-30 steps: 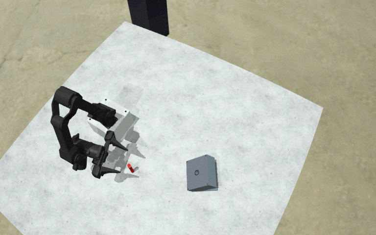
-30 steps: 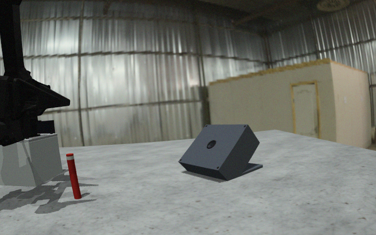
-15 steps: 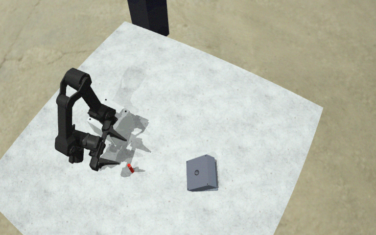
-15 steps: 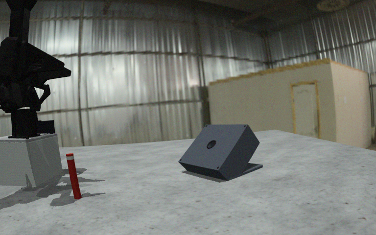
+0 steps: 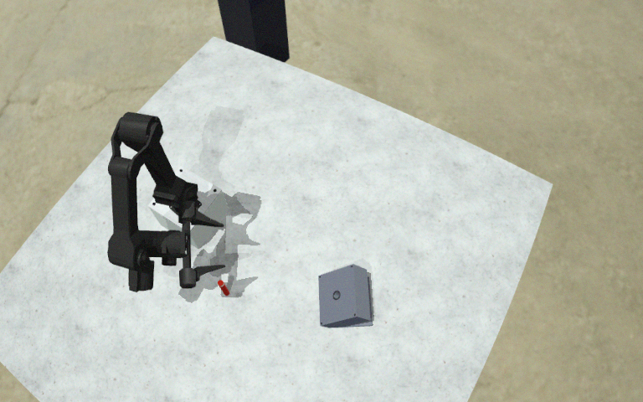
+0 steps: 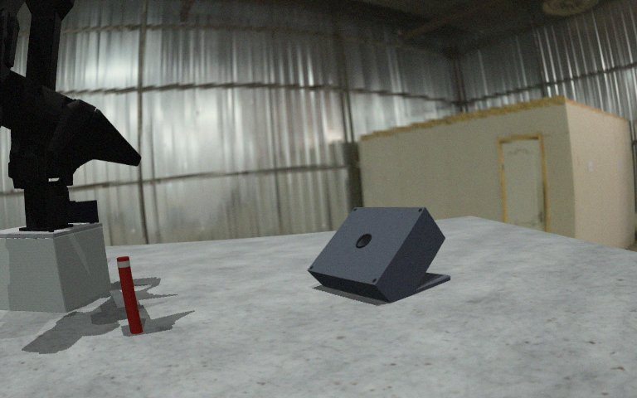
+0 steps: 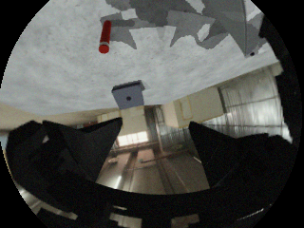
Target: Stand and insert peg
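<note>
The red peg (image 6: 129, 294) stands upright on the table (image 6: 422, 337), white band on top, alone and well apart from the sloped panel (image 6: 376, 253) with its 1 hole (image 6: 362, 240). The gripper (image 5: 208, 245) hangs above the peg, spread wide, holding nothing.

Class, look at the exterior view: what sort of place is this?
Probably a warehouse or industrial shed: corrugated metal walls, a beige inner room with a door, and a concrete-like table.

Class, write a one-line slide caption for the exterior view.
Red peg stands upright, white band on top, beside the open pincer; sloped panel awaits.
</note>
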Robot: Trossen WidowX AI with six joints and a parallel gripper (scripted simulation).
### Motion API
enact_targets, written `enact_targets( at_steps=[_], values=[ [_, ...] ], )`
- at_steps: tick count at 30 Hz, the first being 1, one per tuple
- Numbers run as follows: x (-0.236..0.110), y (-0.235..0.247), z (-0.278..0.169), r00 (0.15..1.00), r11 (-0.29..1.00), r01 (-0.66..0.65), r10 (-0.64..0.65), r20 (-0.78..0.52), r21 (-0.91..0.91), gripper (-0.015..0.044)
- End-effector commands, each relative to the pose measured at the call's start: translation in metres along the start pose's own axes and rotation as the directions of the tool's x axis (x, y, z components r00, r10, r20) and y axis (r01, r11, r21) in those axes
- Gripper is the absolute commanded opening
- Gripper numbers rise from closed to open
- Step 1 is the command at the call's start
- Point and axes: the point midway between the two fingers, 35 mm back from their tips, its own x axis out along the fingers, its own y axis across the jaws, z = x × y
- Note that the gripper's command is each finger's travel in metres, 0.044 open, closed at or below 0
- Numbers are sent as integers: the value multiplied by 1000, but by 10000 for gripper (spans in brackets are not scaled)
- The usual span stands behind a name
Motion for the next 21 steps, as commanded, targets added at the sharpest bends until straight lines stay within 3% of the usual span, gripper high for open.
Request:
enact_targets(
  at_steps=[1, 11, 21],
  values=[
    [6, -3, 10, 989, 998, 66, -69, 134, 23, 440],
    [15, -2, 31, 895, 991, 124, -135, 425, 52, 440],
    [16, 13, 44, 722, 996, 19, -70, 688, 82, 440]
  ],
)
